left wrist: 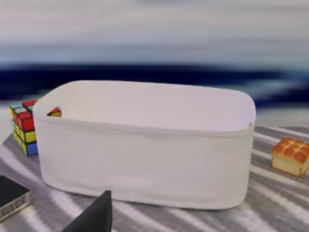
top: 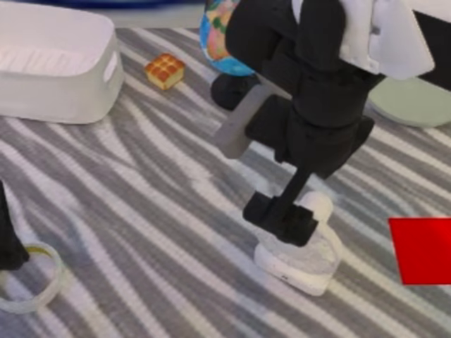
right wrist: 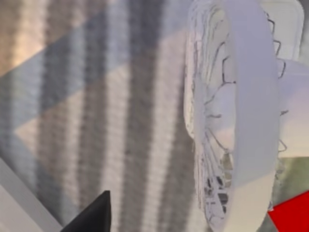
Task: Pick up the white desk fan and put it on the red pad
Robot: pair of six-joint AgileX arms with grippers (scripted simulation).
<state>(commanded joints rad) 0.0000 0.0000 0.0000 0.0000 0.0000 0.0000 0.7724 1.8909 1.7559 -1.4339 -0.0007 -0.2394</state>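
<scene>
Toward the right of the worktop, which is covered in a grey-and-white striped cloth, the white desk fan stands on its rounded base, well short of the red pad at the right edge. Directly above the fan, the right gripper hangs from its arm, its dark jaws at the top of the round grille; whether they are clamped on the rim or merely around it cannot be told. From the right wrist view the fan's translucent grille fills the frame edge-on, with a corner of the red pad beyond it.

At the far left edge of the top view the left gripper is parked just beside a clear ring lying flat on the cloth; its jaws cannot be made out either.

In the back left corner sits a large white rectangular basket, and nothing can be seen inside it from above; the left wrist view shows mostly its pale outer wall. A colourful puzzle cube stands just behind one end of the basket, outside it. A small toast-like bread block lies near the basket's right side. Farther right are a globe on a dark stand and a pale green round plate, bare on the part that shows.
</scene>
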